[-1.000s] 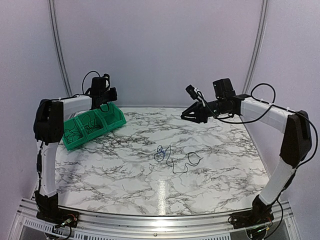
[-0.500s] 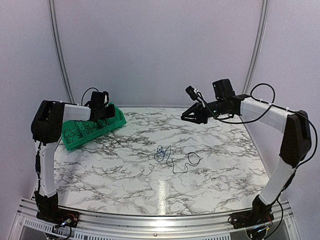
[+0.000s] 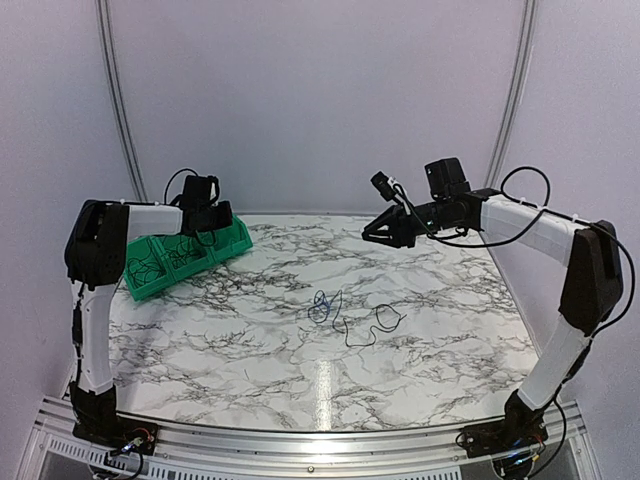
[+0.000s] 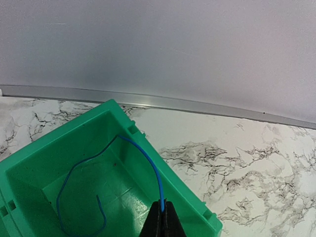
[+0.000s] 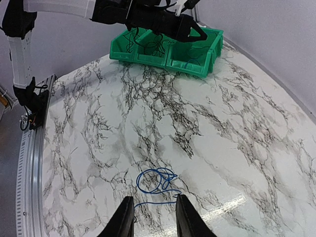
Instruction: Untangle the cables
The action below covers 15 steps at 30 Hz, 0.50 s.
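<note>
At the table's (image 3: 250,350) far-left corner, our left pincer (image 4: 161,210), clenched on a single blue cable (image 4: 154,165), hangs over the green bin (image 4: 190,202), a drop seemingly next, while our released right pincer (image 5: 154,197) overlooks the mid-table tangle (image 5: 157,180).

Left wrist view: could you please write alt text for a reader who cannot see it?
The left hand, closed at bottom centre, pinches a thin blue cable that arcs up and loops down into a green bin. The marbled table and a pale wall lie beyond.
</note>
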Motion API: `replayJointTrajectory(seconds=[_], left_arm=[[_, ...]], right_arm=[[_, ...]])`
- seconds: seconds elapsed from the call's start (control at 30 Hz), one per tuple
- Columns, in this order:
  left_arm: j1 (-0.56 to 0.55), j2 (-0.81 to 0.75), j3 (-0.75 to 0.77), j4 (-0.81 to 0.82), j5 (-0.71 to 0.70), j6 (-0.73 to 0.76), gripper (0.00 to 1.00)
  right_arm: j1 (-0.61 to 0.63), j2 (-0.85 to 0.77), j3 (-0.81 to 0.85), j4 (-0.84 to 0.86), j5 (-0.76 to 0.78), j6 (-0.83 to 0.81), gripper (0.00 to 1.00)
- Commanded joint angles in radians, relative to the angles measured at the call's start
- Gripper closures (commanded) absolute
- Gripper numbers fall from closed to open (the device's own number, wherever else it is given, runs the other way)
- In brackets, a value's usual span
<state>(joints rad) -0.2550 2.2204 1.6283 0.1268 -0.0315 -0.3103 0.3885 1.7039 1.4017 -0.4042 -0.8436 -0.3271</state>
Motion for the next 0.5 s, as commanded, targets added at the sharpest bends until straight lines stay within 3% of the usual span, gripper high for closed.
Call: replayJointTrajectory(seconds=[0.0, 0.13, 0.33, 0.47], left_arm=[[0.003, 0.040, 0.052, -0.054, 0.028, 0.021, 1.00], [0.003, 0.043, 0.087, -0.120, 0.028, 0.044, 0.95], [0.003, -0.025, 0.075, -0.212, -0.001, 0.046, 0.67], [0.003, -0.113, 0.054, -0.254, -0.048, 0.061, 0.56]], right_arm=[[-0.004, 0.003, 0.031, -0.007, 0.003, -0.013, 0.70], [-0.004, 0.003, 0.032, -0.008, 0.002, -0.013, 0.70], [-0.004, 0.001, 0.033, -0.010, -0.002, -0.013, 0.70], [-0.002, -0.001, 0.033, -0.010, -0.007, -0.010, 0.70]])
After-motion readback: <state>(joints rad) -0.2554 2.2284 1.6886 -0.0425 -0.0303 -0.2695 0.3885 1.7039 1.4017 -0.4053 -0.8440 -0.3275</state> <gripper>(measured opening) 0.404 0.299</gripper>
